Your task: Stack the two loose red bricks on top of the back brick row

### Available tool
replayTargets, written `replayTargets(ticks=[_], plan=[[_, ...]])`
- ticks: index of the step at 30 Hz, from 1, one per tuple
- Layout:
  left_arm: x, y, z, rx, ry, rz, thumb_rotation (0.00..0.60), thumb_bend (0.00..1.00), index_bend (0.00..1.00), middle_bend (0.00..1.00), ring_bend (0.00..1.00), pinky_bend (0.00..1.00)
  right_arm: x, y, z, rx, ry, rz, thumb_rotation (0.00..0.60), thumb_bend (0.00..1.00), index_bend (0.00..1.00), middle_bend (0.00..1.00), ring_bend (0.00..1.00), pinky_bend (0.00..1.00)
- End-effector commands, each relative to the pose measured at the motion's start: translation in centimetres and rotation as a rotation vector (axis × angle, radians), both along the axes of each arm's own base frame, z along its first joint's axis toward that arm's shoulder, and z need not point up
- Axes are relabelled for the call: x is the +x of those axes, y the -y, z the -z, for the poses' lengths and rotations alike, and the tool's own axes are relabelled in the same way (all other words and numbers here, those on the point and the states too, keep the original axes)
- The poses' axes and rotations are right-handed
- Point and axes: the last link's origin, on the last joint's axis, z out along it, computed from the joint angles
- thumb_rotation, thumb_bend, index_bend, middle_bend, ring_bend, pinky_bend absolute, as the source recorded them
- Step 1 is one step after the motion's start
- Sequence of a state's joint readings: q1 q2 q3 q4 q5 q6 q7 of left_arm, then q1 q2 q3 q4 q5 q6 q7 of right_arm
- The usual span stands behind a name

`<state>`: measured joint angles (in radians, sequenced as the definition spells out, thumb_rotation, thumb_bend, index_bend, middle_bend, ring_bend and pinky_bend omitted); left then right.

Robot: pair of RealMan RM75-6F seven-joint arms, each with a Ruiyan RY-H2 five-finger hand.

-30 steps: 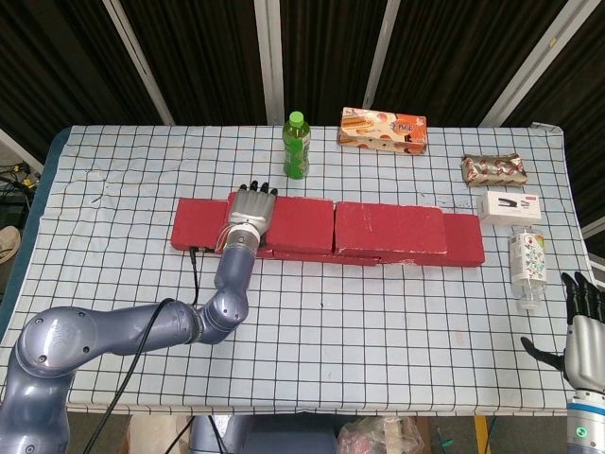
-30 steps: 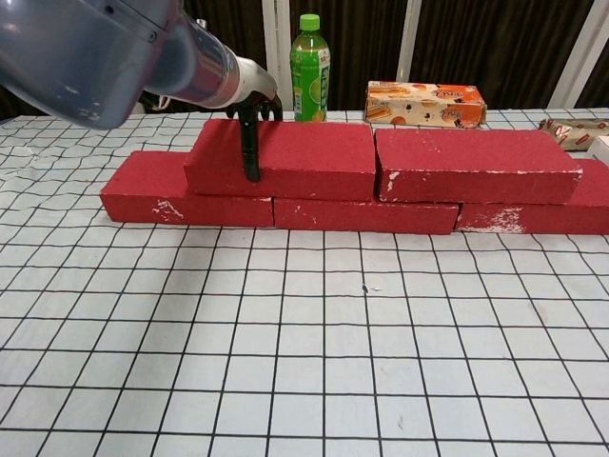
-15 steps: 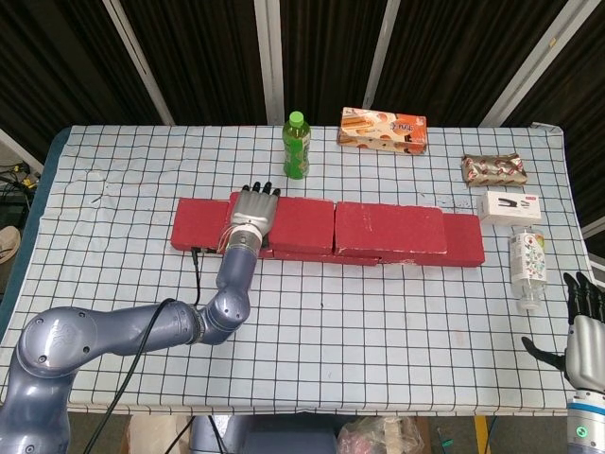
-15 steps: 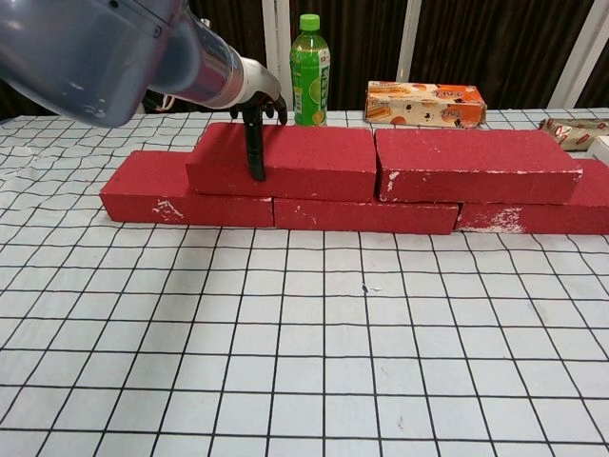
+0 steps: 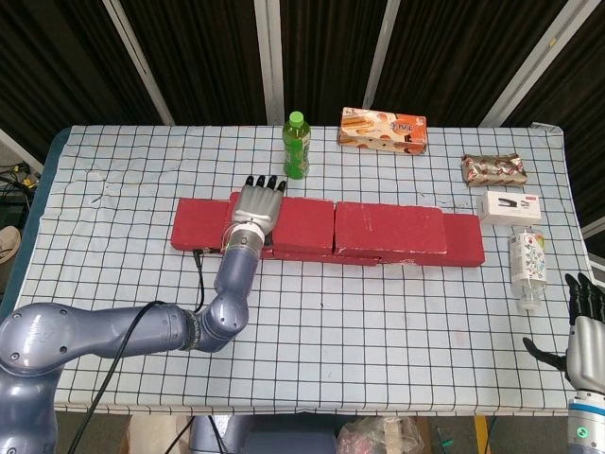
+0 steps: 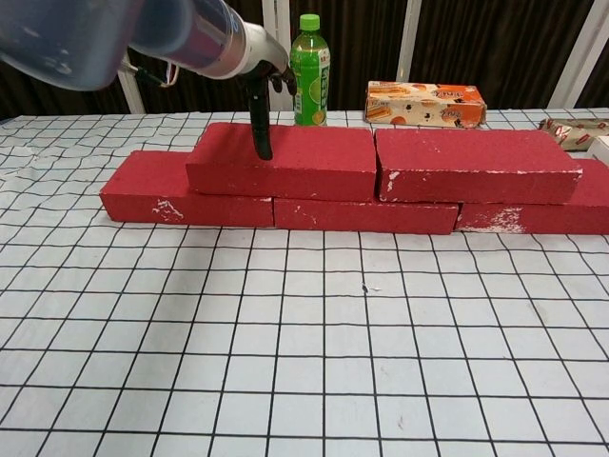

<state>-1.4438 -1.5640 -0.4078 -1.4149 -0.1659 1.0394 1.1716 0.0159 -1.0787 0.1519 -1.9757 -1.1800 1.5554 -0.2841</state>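
Observation:
Two red bricks lie end to end on top of the lower brick row point(image 5: 197, 227) point(image 6: 152, 188): the left upper brick point(image 5: 301, 224) point(image 6: 309, 159) and the right upper brick point(image 5: 389, 227) point(image 6: 473, 162). My left hand point(image 5: 256, 206) point(image 6: 245, 59) hovers over the left end of the left upper brick with its fingers spread and nothing in it. In the chest view one dark fingertip point(image 6: 264, 145) hangs down to the brick's top. My right hand point(image 5: 586, 329) stands open at the table's near right edge, far from the bricks.
Behind the bricks stand a green bottle point(image 5: 296, 145) point(image 6: 309, 69) and a snack box point(image 5: 383, 130) point(image 6: 425, 103). On the right lie a wrapped packet point(image 5: 493, 169), a white box point(image 5: 509, 206) and a clear bottle point(image 5: 527, 260).
My left hand has risen and drawn back off the front face of the left upper brick, which stays in place. The right hand has hardly moved.

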Motion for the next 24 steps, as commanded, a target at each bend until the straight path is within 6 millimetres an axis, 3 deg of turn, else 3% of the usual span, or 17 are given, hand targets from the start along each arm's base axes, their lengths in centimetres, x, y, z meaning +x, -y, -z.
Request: replayTargets(ticks=[1,9,13,20,24], plan=[[-0.8,0.3,-2.9,0.048,-0.016,0.007,0.6,0.0,0.04,0.0,0.0,0.05,0.0,0.0,0.0,0.0,0.002,-0.001,0.6,0.15,0.0,0.0,0.0,0.0],[-4.3,0.5,-7.0,0.113,0.001,0.019,0.6,0.0,0.09,0.08,0.0,0.21,0.1,-0.1,-0.2,-0.002,0.004,-0.003,0.6,0.15,0.0,0.0,0.0,0.0],[-7.5,1.1,-9.3,0.134,-0.039,0.026,0.6,0.0,0.15,0.15,0.04,0.24,0.2,-0.2,-0.1,0.003,0.003,-0.006,0.6,0.15,0.0,0.0,0.0,0.0],[-10.8,1.8,-10.3,0.125,-0.078,0.041,0.6,0.0,0.29,0.26,0.09,0.27,0.4,-0.1,0.2,0.014,0.002,-0.013,0.6,0.15,0.0,0.0,0.0,0.0],[-12.1,1.9,-10.5,0.122,-0.112,0.036,0.6,0.0,0.31,0.28,0.1,0.27,0.5,-0.1,0.4,0.018,0.002,-0.016,0.6,0.15,0.0,0.0,0.0,0.0]])
